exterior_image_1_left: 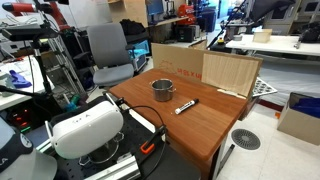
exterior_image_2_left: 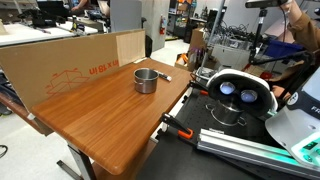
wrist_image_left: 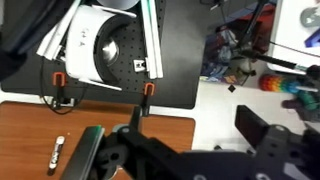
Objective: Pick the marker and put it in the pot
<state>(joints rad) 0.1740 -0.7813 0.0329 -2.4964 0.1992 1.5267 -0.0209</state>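
Your jaws are a dark blur in the wrist view, but you can tell that they are wide apart. The slim dark-and-white marker [wrist_image_left: 57, 153] lies flat on the brown wooden counter [exterior_image_1_left: 205, 125], just beside the small round grey metal pot [exterior_image_1_left: 162, 89] near the cardboard-backed edge.

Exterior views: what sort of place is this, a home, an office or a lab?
Most likely a robotics lab or workshop. A wooden table is fenced with cardboard sheets, an office chair stands behind it, and benches crowded with equipment fill the background.
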